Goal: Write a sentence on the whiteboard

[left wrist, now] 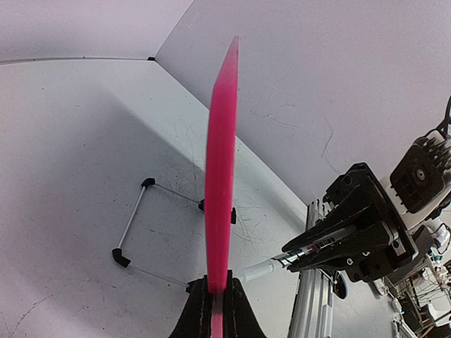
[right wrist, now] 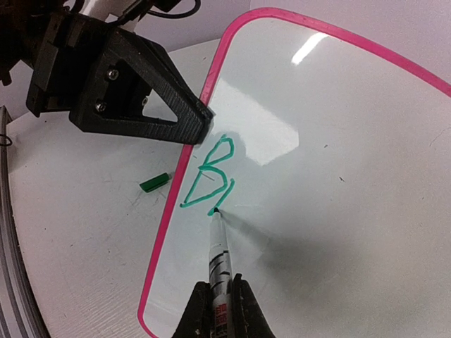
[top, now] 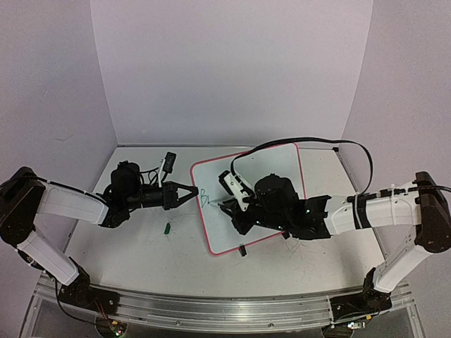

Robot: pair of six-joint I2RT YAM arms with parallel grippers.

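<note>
Near the edge of the whiteboard (top: 282, 163) that faces the left arm, the sentence (right wrist: 211, 176) has only its beginning: a green "B" and one more stroke beside it. The rest of the white face is bare, so I judge that most of the writing is not yet done.

The whiteboard looks thin, stiff and light, with a glossy face. It would probably slide or tip under the pressure of writing, so it needs a hold on its pink frame and not on the face, where fingers could smear wet ink. The left gripper (left wrist: 215, 299) does this: its fingers are closed narrowly on the frame, just beside the "B". Behind the whiteboard a thin wire stand (left wrist: 134, 232) with black tips rests on the table (top: 127, 246); whether it carries any weight I cannot tell.

Over the face of the whiteboard, the right gripper (right wrist: 218, 310) is closed on the barrel of a marker (right wrist: 220, 260), whose tip touches the end of the last green stroke. Light, even pressure seems wise here.

A small green cap (top: 168, 227) lies on the table, apart from the whiteboard on the left arm's side.
</note>
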